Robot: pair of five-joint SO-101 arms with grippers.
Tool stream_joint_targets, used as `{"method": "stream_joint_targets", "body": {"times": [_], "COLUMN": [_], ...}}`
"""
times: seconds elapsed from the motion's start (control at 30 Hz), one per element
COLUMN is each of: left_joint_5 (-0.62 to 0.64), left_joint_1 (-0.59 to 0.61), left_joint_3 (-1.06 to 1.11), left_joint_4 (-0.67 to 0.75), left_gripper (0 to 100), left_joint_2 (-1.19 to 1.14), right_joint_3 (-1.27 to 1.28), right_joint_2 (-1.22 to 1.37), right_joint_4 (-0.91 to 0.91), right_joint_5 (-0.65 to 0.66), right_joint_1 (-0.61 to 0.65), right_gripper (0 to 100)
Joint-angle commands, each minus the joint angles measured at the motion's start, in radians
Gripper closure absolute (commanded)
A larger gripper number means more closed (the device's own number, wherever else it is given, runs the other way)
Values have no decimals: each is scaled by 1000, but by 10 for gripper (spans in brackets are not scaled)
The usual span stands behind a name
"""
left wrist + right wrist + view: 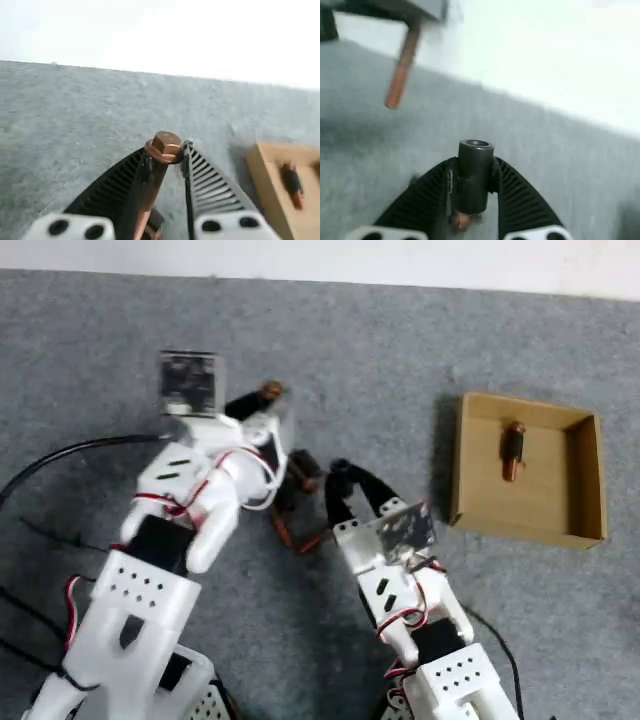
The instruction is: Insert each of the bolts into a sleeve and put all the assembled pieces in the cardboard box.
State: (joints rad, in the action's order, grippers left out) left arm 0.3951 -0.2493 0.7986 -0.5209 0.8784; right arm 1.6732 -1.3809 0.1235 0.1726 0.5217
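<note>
Left arm [190, 505] and right arm [415, 610] are white plastic with perforated bases and red and black cables; left tool [166, 151] and right tool [473, 163] have black ribbed fingers [212, 177].

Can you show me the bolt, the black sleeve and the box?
bolt [163, 146]: left wrist view, on its hexagonal head.
black sleeve [474, 172]: right wrist view, middle of its side.
cardboard box [548, 485]: high view, floor inside.

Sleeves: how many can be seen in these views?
At least 3. One sleeve is gripped in the right tool; another sleeve is on a bolt lying in the cardboard box; at least one more lies on the table between the arms. More may be hidden beneath the arms.
</note>
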Motion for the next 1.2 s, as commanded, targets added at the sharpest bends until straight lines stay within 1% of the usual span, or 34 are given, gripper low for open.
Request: {"method": "stream_joint_targets", "body": {"times": [0.0, 0.1, 0.3, 0.33, 0.4, 0.5, 0.57, 0.6, 0.7, 0.83, 0.9, 1.0, 1.1, 1.17], "left_joint_5": [29, 29, 48, 95, 233, 437, 528, 546, 552, 552, 552, 552, 552, 552], "left_joint_1": [-48, -79, -81, -81, -73, -24, -2, 2, -5, -59, -82, -85, -84, -91], "left_joint_3": [-7, -5, -13, -8, -5, -5, 12, 25, 41, 42, 44, 53, 124, 179], "left_joint_4": [26, 25, 32, 32, 26, 25, 28, 28, 29, 29, 29, 26, 32, 66], "left_gripper": [994, 994, 995, 995, 995, 994, 994, 994, 994, 993, 993, 993, 993, 993], "left_joint_2": [42, 41, 44, 44, 44, 44, 44, 45, 45, 70, 116, 216, 323, 383], "right_joint_3": [151, 151, 151, 151, 151, 151, 151, 151, 151, 151, 151, 151, 151, 151], "right_joint_2": [-10, -8, -8, -7, -7, -7, -7, -8, -8, -8, -8, -8, -8, -8], "right_joint_4": [74, 70, 67, 67, 67, 36, 8, -4, -15, -16, -16, -18, -18, -18], "right_joint_5": [61, 61, 61, 61, 61, 64, 68, 74, 144, 152, 155, 157, 157, 157], "right_joint_1": [21, 24, 24, 24, 24, 31, 59, 68, 74, 74, 74, 74, 74, 71], "right_gripper": [993, 993, 993, 993, 993, 993, 993, 993, 993, 993, 993, 993, 993, 993]}}
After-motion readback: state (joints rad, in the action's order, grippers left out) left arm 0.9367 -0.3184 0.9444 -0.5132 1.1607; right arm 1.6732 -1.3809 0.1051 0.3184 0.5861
